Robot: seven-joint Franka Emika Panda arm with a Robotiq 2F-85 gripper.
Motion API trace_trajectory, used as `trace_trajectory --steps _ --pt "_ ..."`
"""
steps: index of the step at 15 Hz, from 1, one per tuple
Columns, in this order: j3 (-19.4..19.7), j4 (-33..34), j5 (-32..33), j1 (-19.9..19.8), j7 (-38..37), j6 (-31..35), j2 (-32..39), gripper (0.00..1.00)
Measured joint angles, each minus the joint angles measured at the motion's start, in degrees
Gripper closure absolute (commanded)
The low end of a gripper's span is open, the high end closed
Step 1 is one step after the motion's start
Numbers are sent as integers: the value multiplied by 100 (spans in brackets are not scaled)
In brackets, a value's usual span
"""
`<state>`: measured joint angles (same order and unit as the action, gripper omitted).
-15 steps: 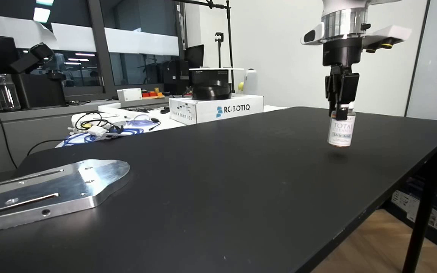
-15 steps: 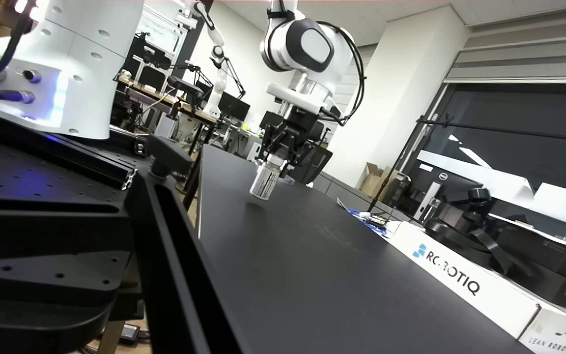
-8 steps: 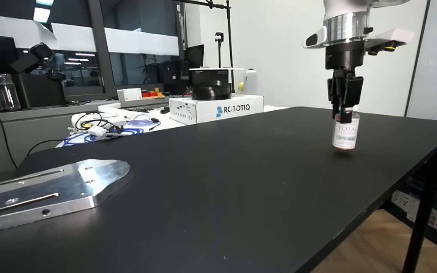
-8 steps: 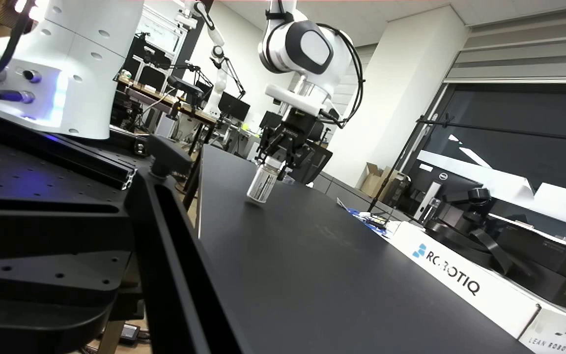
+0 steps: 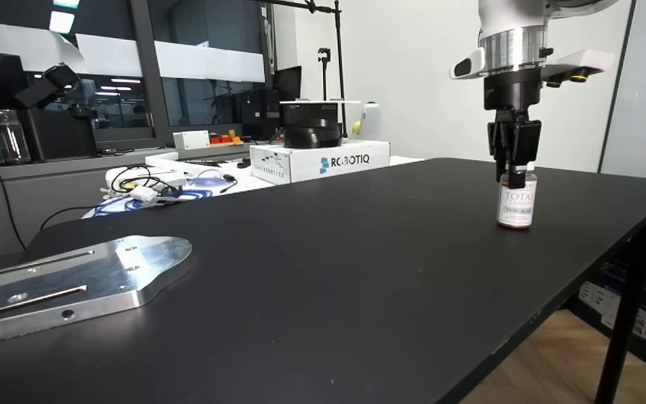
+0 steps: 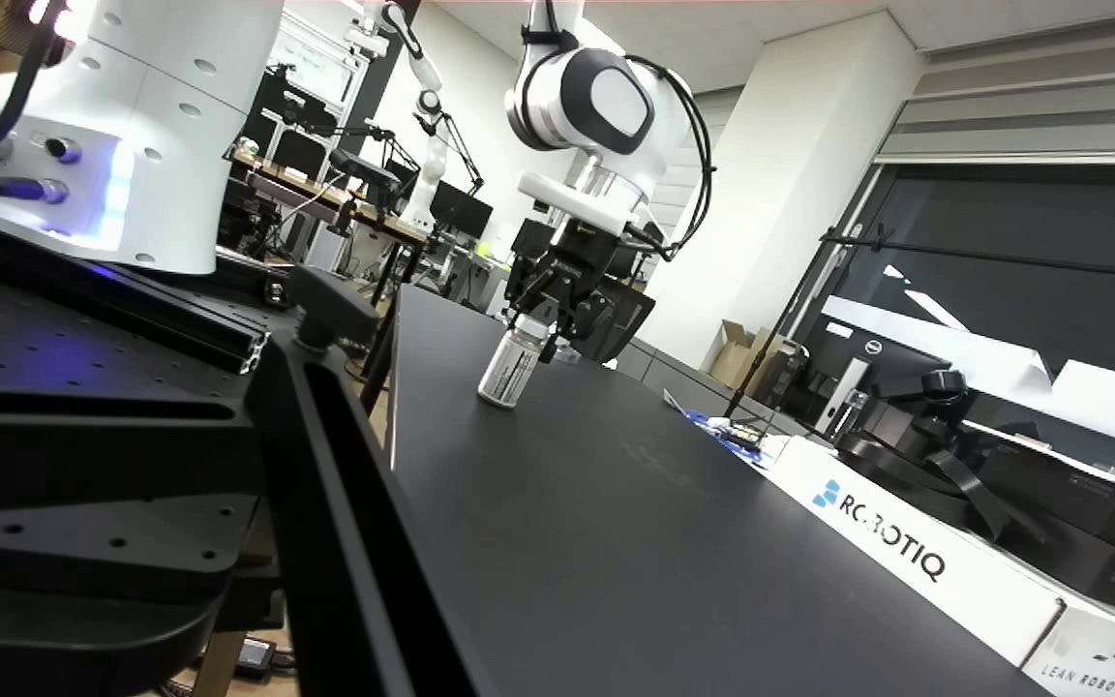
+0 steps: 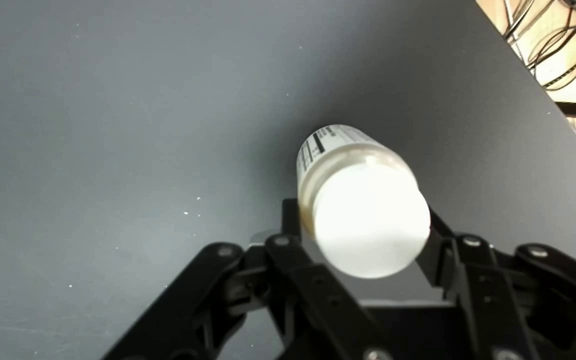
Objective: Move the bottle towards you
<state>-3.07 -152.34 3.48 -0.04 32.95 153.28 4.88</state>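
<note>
The bottle (image 5: 517,209) is small, white and cylindrical with printed label text. In the wrist view its bright white cap (image 7: 372,222) faces the camera. My gripper (image 5: 512,177) is shut around the bottle's upper part, with one finger on each side; the same grip shows in an exterior view, where the bottle (image 6: 511,370) hangs below the gripper (image 6: 540,327). The bottle stands nearly upright. Its base looks to be on the black table (image 5: 323,280) or just above it; I cannot tell which. The fingers hide part of its neck.
A silver metal plate (image 5: 82,275) lies on the table near an exterior camera. A white Robotiq box (image 5: 323,161) and cables (image 5: 146,191) are beyond the table's long edge. The table's edge shows near the bottle in the wrist view (image 7: 543,90).
My gripper has come down with the bottle held in it and shifted slightly right in an exterior view. The gap and shadow under the bottle have closed up.
</note>
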Motion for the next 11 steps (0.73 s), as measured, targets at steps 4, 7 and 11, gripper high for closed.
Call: trace_trajectory --steps 4,7,11 --pt "-2 48 -217 -1 19 -98 -173 0" --pt "12 135 -403 -3 33 -350 -495 0" --pt "70 169 -456 0 54 -593 -782 0"
